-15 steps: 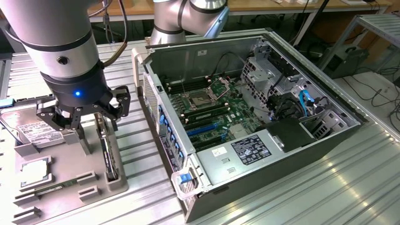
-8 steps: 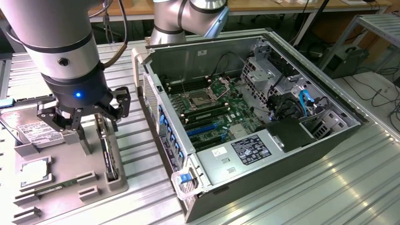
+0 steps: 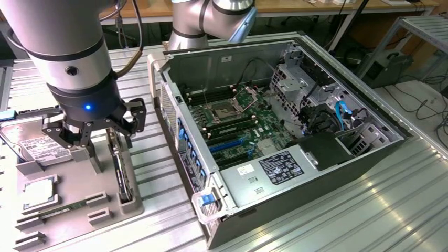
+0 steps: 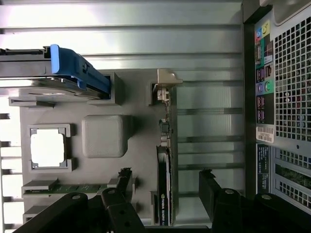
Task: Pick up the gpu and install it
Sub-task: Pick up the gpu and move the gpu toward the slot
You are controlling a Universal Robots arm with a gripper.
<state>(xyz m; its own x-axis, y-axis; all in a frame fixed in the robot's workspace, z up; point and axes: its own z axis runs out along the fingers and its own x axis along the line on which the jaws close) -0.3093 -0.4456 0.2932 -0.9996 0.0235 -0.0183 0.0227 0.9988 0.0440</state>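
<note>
**Exterior view.** The claw [image 3: 98, 139] hangs wide open over a grey holder tray [image 3: 73, 181]. The tray lies on the ribbed metal surface [image 3: 350, 210], at the exterior view's left of the open computer case [image 3: 280, 131]. The gpu [image 3: 125, 176] stands on edge in a slot along the tray's case-side rim. It looks dark and slim from here, and sits just below the claw, untouched. A hard drive [image 3: 33, 144], a processor chip [image 3: 39, 191] and a memory stick [image 3: 60, 211] fill other recesses of the tray. Behind the surface the room shows benches and loose cables on the floor.

**Wrist view.** The 2 fingers [image 4: 209, 184] stand 1 on each side of the gpu [image 4: 164, 206], both apart from it, with nothing held. The card's silver bracket [image 4: 164, 87] is at the end away from the claw.

The card is probably light and stiff, but it is a circuit board and should be treated as fragile. Its flat faces are smooth, so a weak pinch may slip. The safest hold seems to be across the 2 faces near the upper edge, clear of the bracket and of the contact edge seated in the slot.

The slot walls suggest a straight lift. The case's rear panel [image 4: 286, 97] stands near the tray, so there is little room on that side.
</note>
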